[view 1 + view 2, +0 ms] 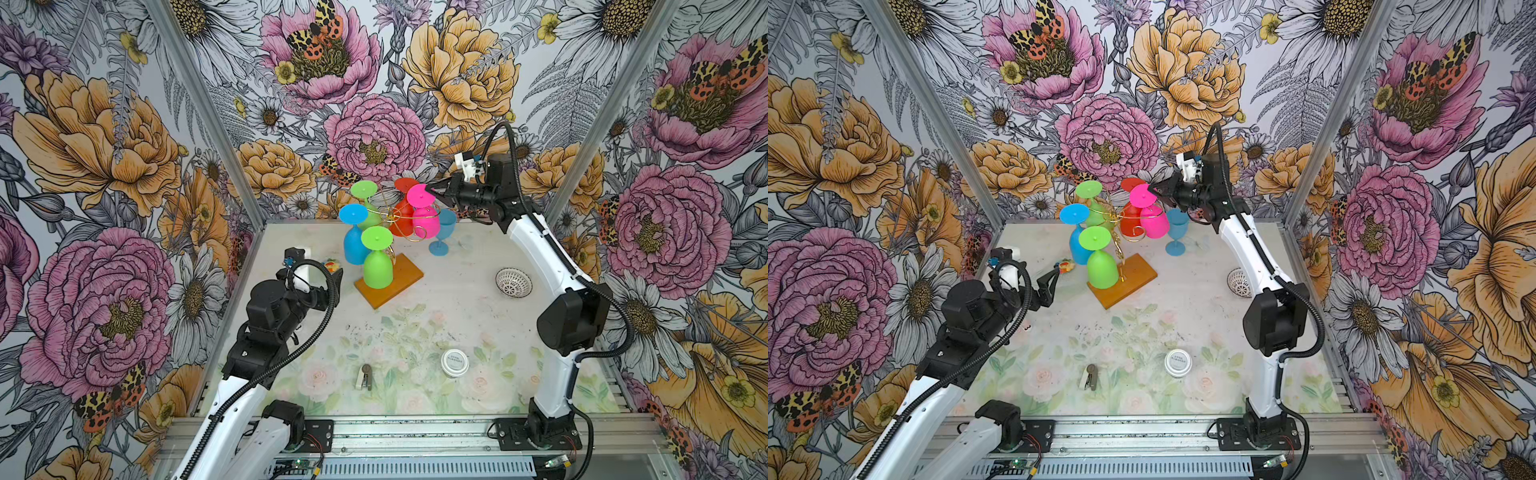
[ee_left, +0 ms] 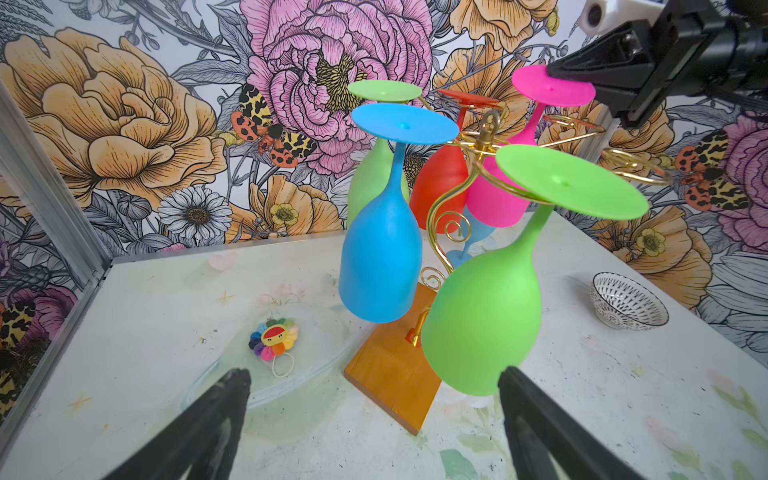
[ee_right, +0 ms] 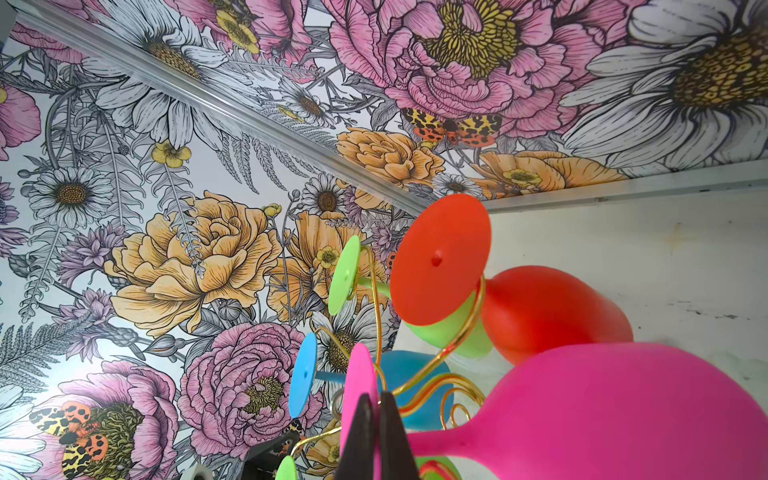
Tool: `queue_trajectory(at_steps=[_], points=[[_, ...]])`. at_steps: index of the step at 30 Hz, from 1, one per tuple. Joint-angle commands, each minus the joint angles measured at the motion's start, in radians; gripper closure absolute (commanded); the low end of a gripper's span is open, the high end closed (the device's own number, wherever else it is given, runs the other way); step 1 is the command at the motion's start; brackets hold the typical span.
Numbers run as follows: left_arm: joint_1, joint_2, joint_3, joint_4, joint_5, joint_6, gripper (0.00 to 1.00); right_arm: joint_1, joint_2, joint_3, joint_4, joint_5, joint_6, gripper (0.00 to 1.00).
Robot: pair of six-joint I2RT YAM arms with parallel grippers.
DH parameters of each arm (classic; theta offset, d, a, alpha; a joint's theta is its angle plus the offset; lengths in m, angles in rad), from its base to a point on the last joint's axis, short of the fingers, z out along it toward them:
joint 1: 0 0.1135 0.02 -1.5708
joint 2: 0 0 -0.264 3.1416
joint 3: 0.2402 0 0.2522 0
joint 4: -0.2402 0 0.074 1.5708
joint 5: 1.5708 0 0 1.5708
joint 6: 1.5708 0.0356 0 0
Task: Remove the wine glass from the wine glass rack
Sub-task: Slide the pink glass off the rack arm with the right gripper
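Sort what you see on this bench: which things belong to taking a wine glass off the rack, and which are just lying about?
Part of the job: wine glass rack, pink wine glass, right gripper clamped on its foot.

Lying about: patterned bowl, white round tin, flower charm, standing blue glass, open left gripper.

You've got six wine glasses: two green, two blue, one red, one pink; plus one rack and one bowl.
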Motion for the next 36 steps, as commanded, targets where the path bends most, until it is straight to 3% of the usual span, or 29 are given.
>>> queue_trajectory(at_steps=[1, 12, 24, 36], points=[[-0.005, -0.01, -0.011, 0.014, -0.011, 0.01, 0.05, -0.012, 0.011, 0.037, 0.025, 0.005, 0.001, 1.0], [-0.005, 0.007, 0.009, -0.02, -0.011, 0.004, 0.05, -0.053, -0.043, -0.012, 0.026, 0.003, -0.019, 1.0], [-0.005, -0.013, 0.01, -0.03, 0.0, -0.017, 0.05, -0.114, -0.23, -0.214, 0.025, 0.052, -0.082, 1.0], [-0.001, -0.027, 0.083, -0.091, 0.192, -0.149, 0.05, -0.109, -0.507, -0.507, 0.022, 0.193, -0.275, 1.0]])
